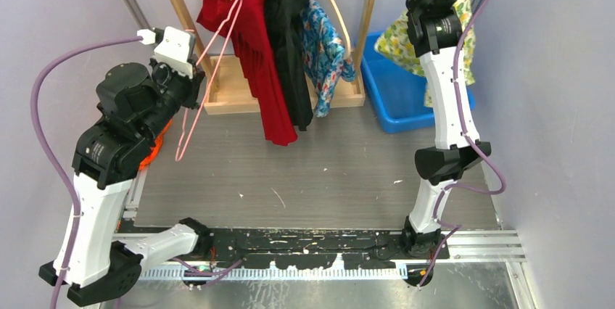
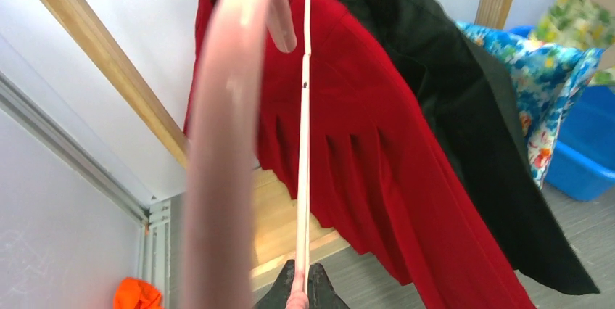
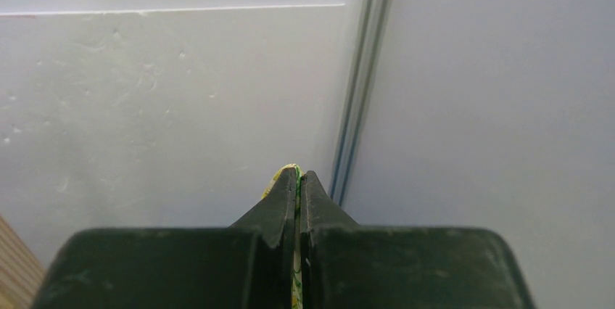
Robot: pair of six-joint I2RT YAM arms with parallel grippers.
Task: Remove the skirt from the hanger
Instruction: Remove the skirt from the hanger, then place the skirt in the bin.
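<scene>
— Skirt (image 1: pixel 395 42) first: where is it, and what has hold of it?

— Going left to right, you'll reach it last. Your left gripper (image 2: pixel 299 289) is clamped tight on the pink hanger (image 1: pixel 210 69), pinching one thin bar of it. The hanger is bare and leans up toward the red garment (image 1: pixel 254 55) (the thick pink blur in the left wrist view is its near arm). An orange thing (image 1: pixel 156 146) lies under that arm; I cannot tell what it is.

— And in the middle?

— On the wooden rack (image 1: pixel 239 99) hang the red garment, then a black one (image 1: pixel 290 48), then a blue flowered one (image 1: pixel 326 48). Yellow marks high on the red cloth are too small to read.

— Then the right side?

— A blue bin (image 1: pixel 391 95) sits just right of the rack. Above it hangs the skirt, yellow-green and flowered, well apart from the hanger and up beside your right arm. Your right gripper (image 3: pixel 299 178) is closed on it: in the right wrist view the jaws are pressed together with a sliver of flowered cloth showing between the tips.
</scene>
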